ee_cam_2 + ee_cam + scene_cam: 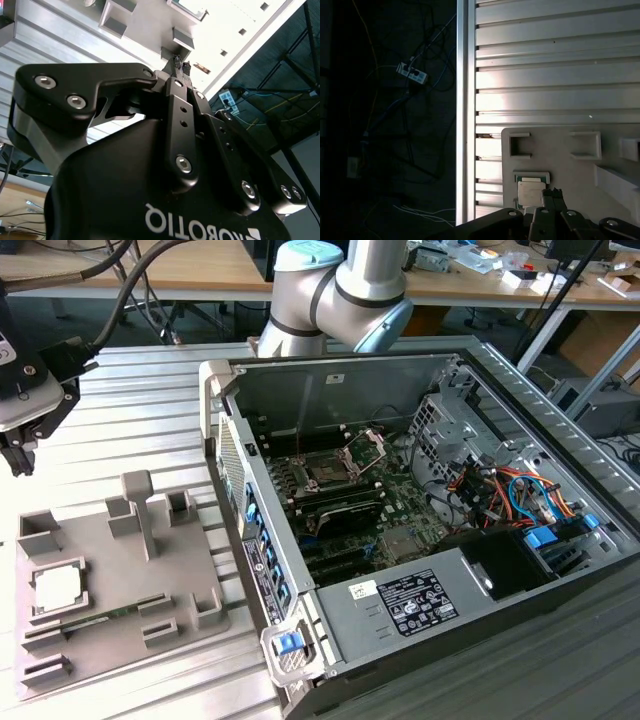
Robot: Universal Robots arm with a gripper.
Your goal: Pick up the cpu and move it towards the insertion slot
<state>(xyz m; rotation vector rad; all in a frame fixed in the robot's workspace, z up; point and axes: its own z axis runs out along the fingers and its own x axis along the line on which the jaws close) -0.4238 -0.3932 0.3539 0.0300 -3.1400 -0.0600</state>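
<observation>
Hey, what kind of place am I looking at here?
Probably a robotics lab or workshop: a robot arm by an open computer case on a slotted metal table, with cluttered wooden workbenches behind.

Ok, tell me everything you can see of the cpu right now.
The cpu is a thin, flat square with a pale silvery metal-looking top and a green edge in the first wrist view. It lies flat in a square-walled pocket of the grey tray, at the exterior view's left. The gripper hangs above it, not touching.
</observation>
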